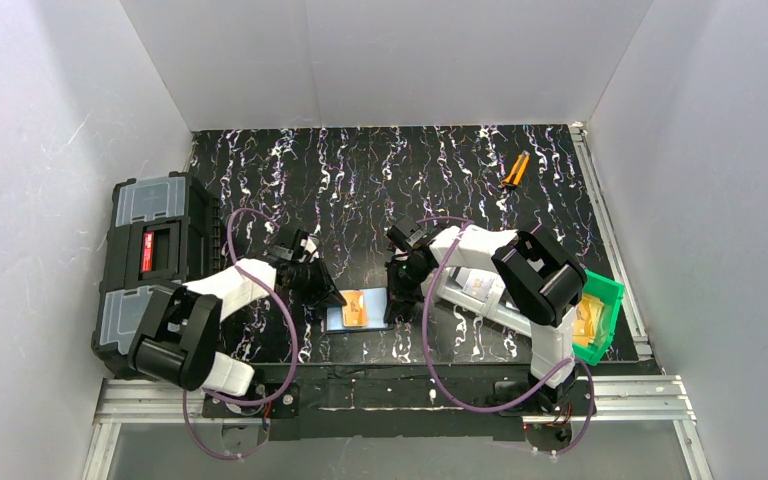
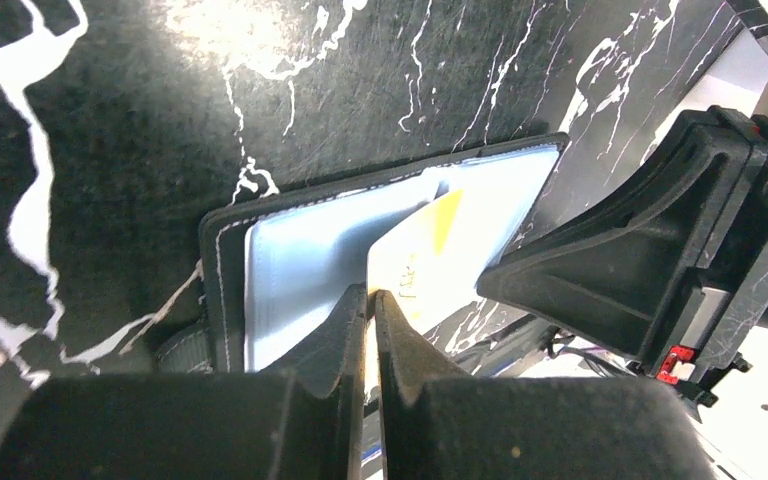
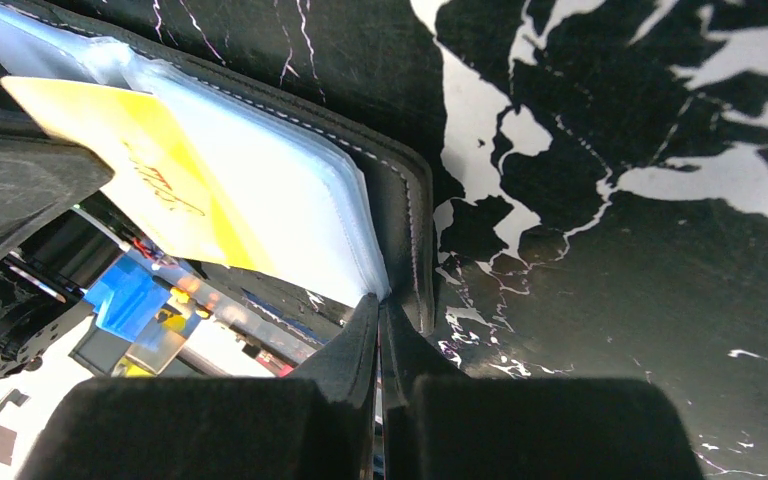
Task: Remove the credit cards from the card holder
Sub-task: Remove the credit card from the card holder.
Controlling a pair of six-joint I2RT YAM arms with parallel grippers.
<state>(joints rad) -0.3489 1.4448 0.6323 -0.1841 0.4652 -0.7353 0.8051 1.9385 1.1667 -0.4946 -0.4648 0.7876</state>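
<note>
Card holder [image 2: 290, 260] open, orange card [image 2: 415, 262] in pocket | left tool [image 2: 371, 298] pinching card | right tool [image 3: 379, 302] pinching holder edge

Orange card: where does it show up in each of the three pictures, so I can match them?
Top external: orange card, lower centre, between the two arms.
Left wrist: centre, its near edge pinched in the left claw.
Right wrist: upper left.
Shared landmark: the open card holder with pale blue pockets, under the card.

Bright glare whitens the marbled table [image 2: 250, 30] beyond the card holder [image 2: 300, 260], while my own dark fingers [image 2: 322, 365] beside it sit blurred.
</note>
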